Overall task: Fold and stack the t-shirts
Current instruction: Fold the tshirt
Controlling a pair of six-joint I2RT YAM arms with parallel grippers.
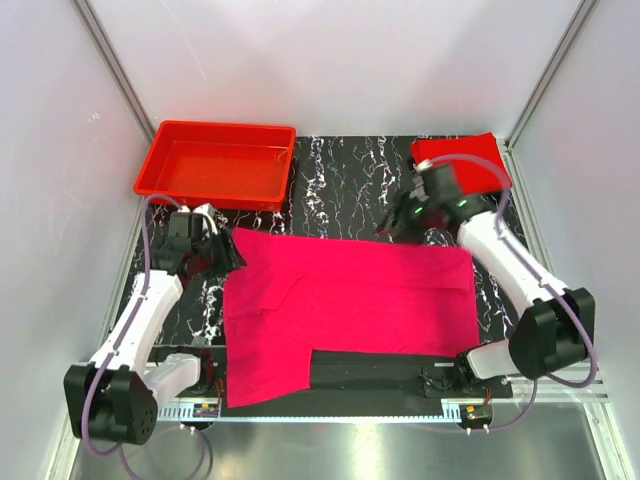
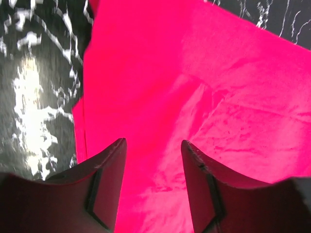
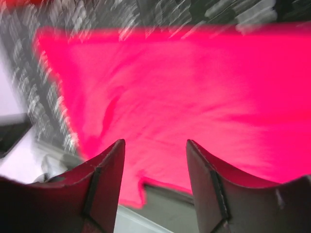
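The magenta-pink t-shirt (image 1: 345, 305) lies spread flat on the black marbled table, partly folded, with a cut-out step at its near edge. It fills the left wrist view (image 2: 204, 97) and the right wrist view (image 3: 184, 87). The pure red t-shirt (image 1: 462, 157) lies folded at the far right corner, partly behind the right arm. My left gripper (image 1: 232, 252) is open and empty over the pink shirt's far left corner. My right gripper (image 1: 392, 226) is open and empty, raised above the shirt's far edge near its right end.
A rigid red plastic tray (image 1: 218, 163) stands at the far left, empty. White walls with metal frame posts close in the table on three sides. A metal rail (image 1: 400, 412) runs along the near edge between the arm bases.
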